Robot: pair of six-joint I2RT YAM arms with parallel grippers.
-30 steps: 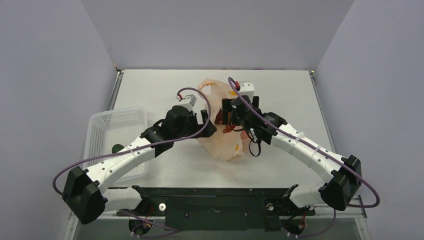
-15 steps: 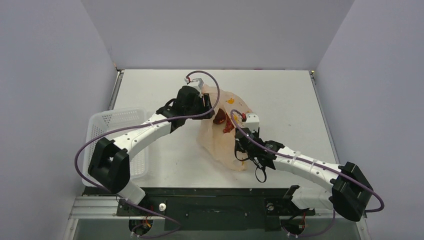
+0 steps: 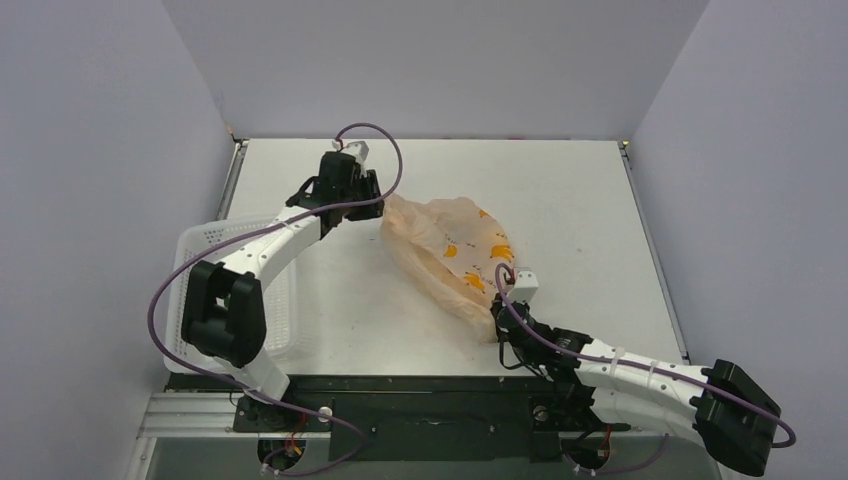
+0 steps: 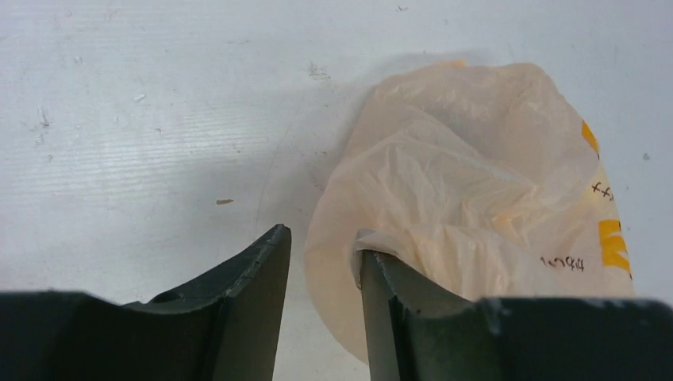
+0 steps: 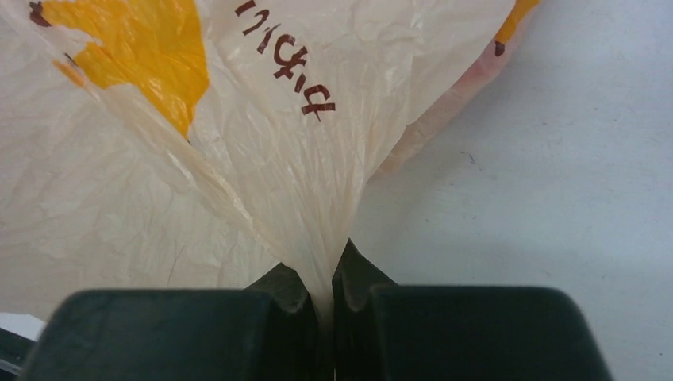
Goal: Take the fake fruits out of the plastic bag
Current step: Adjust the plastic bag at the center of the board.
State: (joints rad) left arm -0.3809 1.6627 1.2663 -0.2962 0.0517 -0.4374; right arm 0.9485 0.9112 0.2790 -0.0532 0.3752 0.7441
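Peach-orange plastic bag film is pinched in my right tool. Its jaws are closed to a sliver, with a gathered fold of the film between them. Fanning out from that pinch, the film carries a yellow-orange printed patch and a line of dark reddish-brown writing, seen upside down; I cannot read it. From above, this tool sits at the near end of the bag, low over the desk.

My left tool stands with its jaws apart, bare desk showing in the gap. It grips nothing, though a curled edge of the bag rests against the tip of one finger. Beyond it the bag lies crumpled on the desk, with yellow marks and small dark scribbles at its far side, too faint to read. From above, the bag stretches slantwise across the middle of the desk between my two tools. A white mesh basket sits at the desk's left edge, under my left arm.
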